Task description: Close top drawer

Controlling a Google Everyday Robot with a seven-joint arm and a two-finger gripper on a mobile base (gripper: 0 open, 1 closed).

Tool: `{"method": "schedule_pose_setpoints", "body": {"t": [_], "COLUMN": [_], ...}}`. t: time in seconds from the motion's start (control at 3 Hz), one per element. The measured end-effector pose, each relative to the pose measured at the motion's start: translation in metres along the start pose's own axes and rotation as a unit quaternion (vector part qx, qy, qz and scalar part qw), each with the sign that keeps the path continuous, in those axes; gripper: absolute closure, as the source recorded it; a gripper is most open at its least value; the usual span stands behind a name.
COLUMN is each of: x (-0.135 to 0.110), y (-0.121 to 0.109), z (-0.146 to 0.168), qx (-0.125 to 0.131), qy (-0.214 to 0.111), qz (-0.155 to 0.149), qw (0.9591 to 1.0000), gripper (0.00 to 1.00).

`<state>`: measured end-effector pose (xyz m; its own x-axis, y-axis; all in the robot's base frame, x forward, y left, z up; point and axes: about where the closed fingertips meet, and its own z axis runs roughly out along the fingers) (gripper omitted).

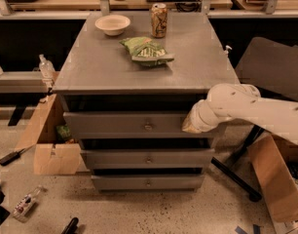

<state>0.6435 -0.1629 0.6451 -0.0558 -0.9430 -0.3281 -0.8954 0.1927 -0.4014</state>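
The top drawer is the uppermost of three grey drawers in the cabinet. Its flat front with a small round metal knob stands out a little from the cabinet, with a dark gap above it. My gripper comes in from the right on a white arm. It sits against the right part of the top drawer's front. Its fingers are hidden against the drawer.
The cabinet top holds a white bowl, a can and a green chip bag. Two lower drawers sit below. Cardboard boxes stand at left and right. A chair is at right.
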Motion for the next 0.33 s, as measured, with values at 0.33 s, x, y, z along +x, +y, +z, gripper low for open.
{"method": "schedule_pose_setpoints", "body": {"t": [0.33], "x": [0.0019], "y": [-0.0027], "z": [0.0001], "qx": [0.002], "qy": [0.005], "qz": [-0.002], "qw": [1.0], "gripper": [1.0]}}
